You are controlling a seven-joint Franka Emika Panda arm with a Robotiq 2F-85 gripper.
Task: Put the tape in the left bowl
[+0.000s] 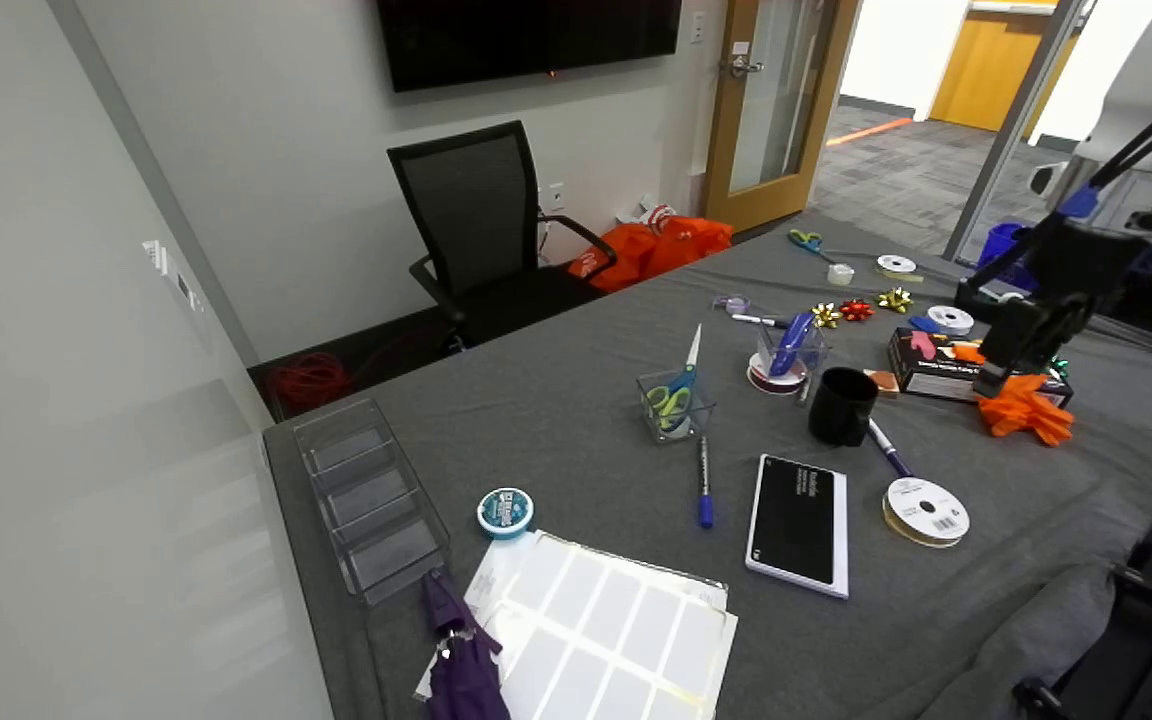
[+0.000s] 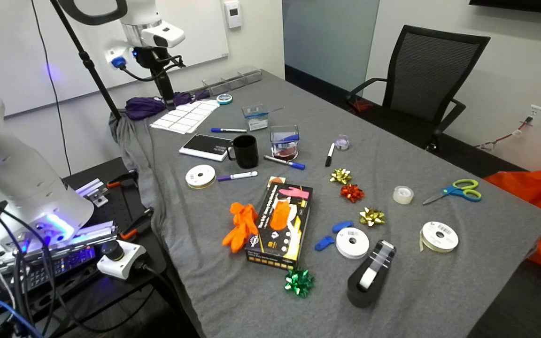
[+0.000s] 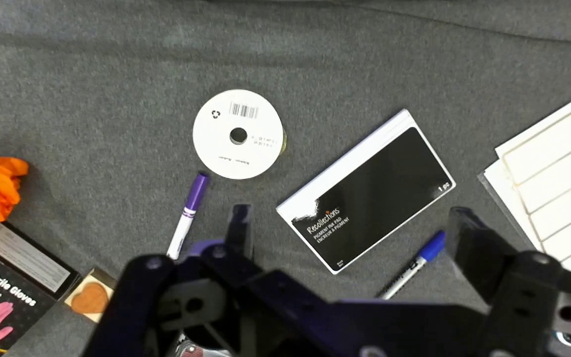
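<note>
Where the grey-clothed table (image 1: 566,465) ends at left in an exterior view, a clear divided tray (image 1: 371,495) lies along its edge, with a blue tin (image 1: 505,511) to the right. Next come the left bowl (image 1: 698,413), a clear square-sided container with green-handled scissors (image 1: 671,402) in it, then an ink pad (image 1: 798,527) on the near side, a black mug (image 1: 842,408), and the white tape roll (image 1: 926,508), lying flat, a purple-capped marker (image 3: 188,215) just beside it. The door (image 1: 772,110) and the robot's lit base (image 2: 50,216) each show in a single exterior view; the heart on the wooden stamp (image 3: 90,296) reads clearly only in the wrist view. Bare table opens between the blue tin and the left bowl, and on the roll's robot side, with mug and ink pad between roll and left bowl. In the wrist view the gripper (image 3: 352,223) is spread wide, holding nothing, its fingers (image 3: 239,228) framing the ink pad.
</note>
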